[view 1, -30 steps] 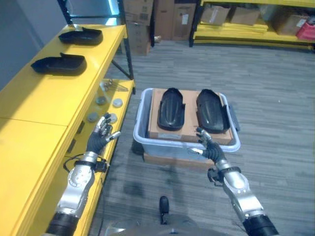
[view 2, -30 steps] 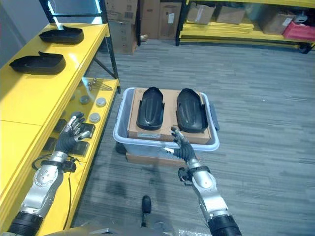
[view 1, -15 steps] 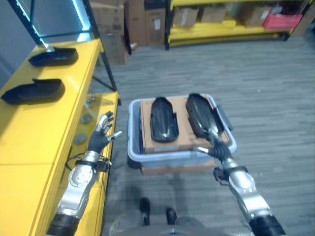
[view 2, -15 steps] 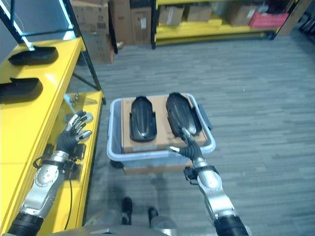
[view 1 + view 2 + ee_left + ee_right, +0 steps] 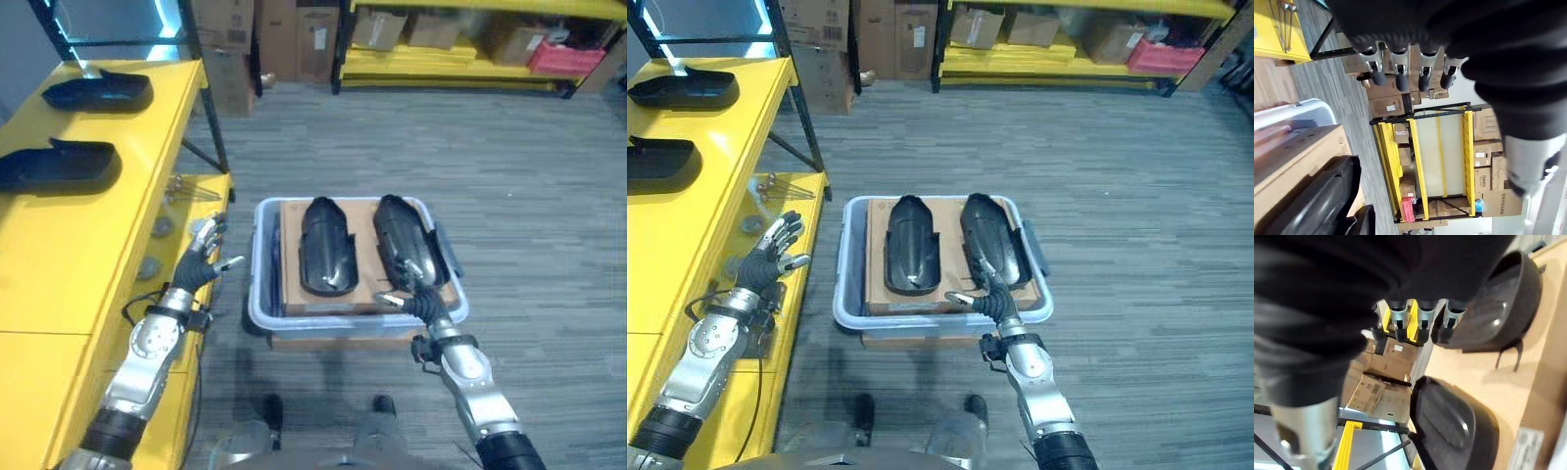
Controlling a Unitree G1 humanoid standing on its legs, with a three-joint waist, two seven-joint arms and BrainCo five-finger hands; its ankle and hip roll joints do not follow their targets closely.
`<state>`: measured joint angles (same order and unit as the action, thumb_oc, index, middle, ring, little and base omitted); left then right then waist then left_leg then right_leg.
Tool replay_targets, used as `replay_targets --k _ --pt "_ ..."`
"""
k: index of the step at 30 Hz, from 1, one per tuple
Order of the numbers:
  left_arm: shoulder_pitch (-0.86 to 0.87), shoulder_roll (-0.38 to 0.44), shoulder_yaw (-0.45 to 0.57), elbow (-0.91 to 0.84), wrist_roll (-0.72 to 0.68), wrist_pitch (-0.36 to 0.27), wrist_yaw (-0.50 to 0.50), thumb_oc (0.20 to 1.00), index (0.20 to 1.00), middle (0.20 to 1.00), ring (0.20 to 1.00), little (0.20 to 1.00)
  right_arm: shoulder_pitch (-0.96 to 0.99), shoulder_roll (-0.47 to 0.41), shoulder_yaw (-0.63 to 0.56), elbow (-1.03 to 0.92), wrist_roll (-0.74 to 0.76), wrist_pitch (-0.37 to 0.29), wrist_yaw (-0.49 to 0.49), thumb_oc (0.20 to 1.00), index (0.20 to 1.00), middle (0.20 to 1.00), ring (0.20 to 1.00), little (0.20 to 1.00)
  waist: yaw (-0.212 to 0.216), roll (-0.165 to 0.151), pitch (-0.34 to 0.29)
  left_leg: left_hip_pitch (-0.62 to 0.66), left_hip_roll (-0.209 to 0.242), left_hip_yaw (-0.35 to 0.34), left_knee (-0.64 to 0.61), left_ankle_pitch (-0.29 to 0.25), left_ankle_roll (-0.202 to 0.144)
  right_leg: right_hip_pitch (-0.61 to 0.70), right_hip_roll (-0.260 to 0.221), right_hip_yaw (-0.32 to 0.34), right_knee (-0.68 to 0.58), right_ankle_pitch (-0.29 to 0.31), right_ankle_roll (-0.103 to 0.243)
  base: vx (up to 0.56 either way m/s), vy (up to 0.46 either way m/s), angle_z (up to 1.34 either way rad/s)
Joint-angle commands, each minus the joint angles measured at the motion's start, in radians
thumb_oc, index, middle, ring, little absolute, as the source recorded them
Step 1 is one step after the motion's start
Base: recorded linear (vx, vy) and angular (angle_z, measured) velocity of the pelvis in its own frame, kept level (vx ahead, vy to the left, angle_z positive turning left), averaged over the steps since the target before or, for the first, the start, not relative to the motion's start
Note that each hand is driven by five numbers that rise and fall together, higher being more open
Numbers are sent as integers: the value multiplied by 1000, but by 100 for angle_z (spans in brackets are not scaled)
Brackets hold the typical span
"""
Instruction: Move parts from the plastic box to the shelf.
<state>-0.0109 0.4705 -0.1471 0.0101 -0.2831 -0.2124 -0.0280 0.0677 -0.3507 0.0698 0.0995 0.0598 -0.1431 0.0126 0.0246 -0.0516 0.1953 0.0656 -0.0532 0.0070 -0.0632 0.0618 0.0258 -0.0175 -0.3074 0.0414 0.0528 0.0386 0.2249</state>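
A pale plastic box [image 5: 261, 294] stands on the floor in front of me. A cardboard sheet [image 5: 1508, 387] inside it carries two black moulded parts, the left one [image 5: 325, 247] and the right one [image 5: 402, 235]. My right hand [image 5: 417, 296] hovers open over the box's near rim, its fingertips [image 5: 1420, 325] at the near end of the right part [image 5: 1488, 308]. My left hand [image 5: 200, 264] is open with fingers [image 5: 1397, 73] straight, between the box and the yellow shelf [image 5: 59, 245]. Two more black parts [image 5: 93, 90] [image 5: 54, 164] lie on the shelf top.
Small metal discs and bolts [image 5: 162, 227] lie on the shelf's lower level, next to my left hand. Cardboard boxes [image 5: 294, 39] and yellow racks [image 5: 451, 64] line the back. Grey floor [image 5: 549, 215] spreads to the right of the box.
The camera has moved, so the whole scene has shifted. My right hand now reaches a little further over the box's near rim toward the right part. The left hand stays open by the shelf.
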Motion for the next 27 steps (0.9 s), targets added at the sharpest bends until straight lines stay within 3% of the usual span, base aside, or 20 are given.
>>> replay_targets --k 1,2,5,8,9,10,11,13,17,21,27 --pt "-16 -25 37 -58 -11 -53 10 1000 1000 1000 1000 1000 -51 -59 -28 -42 -26 -45 -16 1000 1000 1000 1000 1000 2 23 -48 61 90 -68 -8 -152 -37 22 85 -41 -69 27 -30 93 -196 3" --pt "-16 -25 37 -58 -11 -53 10 1000 1000 1000 1000 1000 -51 -59 -28 -42 -26 -45 -16 1000 1000 1000 1000 1000 2 23 -48 61 90 -68 -8 -152 -37 23 85 -41 -69 27 -30 90 -291 -11" --pt "-6 -43 37 -54 -28 -52 10 1000 1000 1000 1000 1000 -56 -104 -56 -57 -33 -54 -32 1000 1000 1000 1000 1000 1 23 -51 62 149 -80 11 -147 -74 66 143 -57 -110 -4 -63 84 -326 -5" --pt "-20 -51 22 -49 -31 -51 9 1000 1000 1000 1000 1000 -49 -115 -89 -57 -31 -59 -58 1000 1000 1000 1000 1000 -13 29 -38 39 159 -85 37 -137 -87 86 154 -83 -126 -13 -75 -36 -143 1" --pt "-54 -59 1 -40 -29 -53 12 1000 1000 1000 1000 1000 -51 -128 -131 -45 -16 -62 -99 1000 1000 1000 1000 1000 -31 25 -18 -12 160 -24 73 -107 -98 88 145 -122 -140 -19 -74 -98 -56 9" --pt "-55 -59 0 -39 -29 -53 12 1000 1000 1000 1000 1000 -52 -128 -131 -45 -16 -62 -99 1000 1000 1000 1000 1000 -32 25 -20 -17 159 -25 77 -108 -97 86 144 -123 -140 -19 -74 -103 -91 46" --pt "-65 -64 -9 -45 -21 -54 10 1000 1000 1000 1000 1000 -40 -134 -167 -44 -3 -64 -115 1000 1000 1000 1000 1000 -46 29 -17 -28 165 33 69 -111 -100 86 144 -151 -140 -36 -73 4 -61 55" --pt "-53 -67 -19 -46 -25 -53 2 1000 1000 1000 1000 1000 -29 -144 -189 -23 -7 -63 -130 1000 1000 1000 1000 1000 -52 41 -19 -10 179 59 28 -106 -98 88 158 -156 -140 -42 -77 29 -70 50" --pt "-55 -70 -42 -42 -29 -48 -11 1000 1000 1000 1000 1000 -47 -163 -204 24 -20 -57 -159 1000 1000 1000 1000 1000 -51 54 -16 -2 188 55 -10 -81 -102 82 164 -165 -140 -44 -79 1 -12 6" --pt "-50 -59 -79 -45 -45 -40 -29 1000 1000 1000 1000 1000 -143 -211 -212 146 -58 -35 -259 1000 1000 1000 1000 1000 -42 66 -3 -36 187 42 -24 -76 -103 55 166 -178 -140 -40 -77 -43 -14 13" --pt "-132 -28 -159 -38 -63 -54 -5 1000 1000 1000 1000 1000 -404 -307 -103 387 -29 -8 -352 1000 1000 1000 1000 1000 -4 74 67 -129 179 19 -24 -54 -108 -36 169 -185 -140 -17 -79 -87 3 17"
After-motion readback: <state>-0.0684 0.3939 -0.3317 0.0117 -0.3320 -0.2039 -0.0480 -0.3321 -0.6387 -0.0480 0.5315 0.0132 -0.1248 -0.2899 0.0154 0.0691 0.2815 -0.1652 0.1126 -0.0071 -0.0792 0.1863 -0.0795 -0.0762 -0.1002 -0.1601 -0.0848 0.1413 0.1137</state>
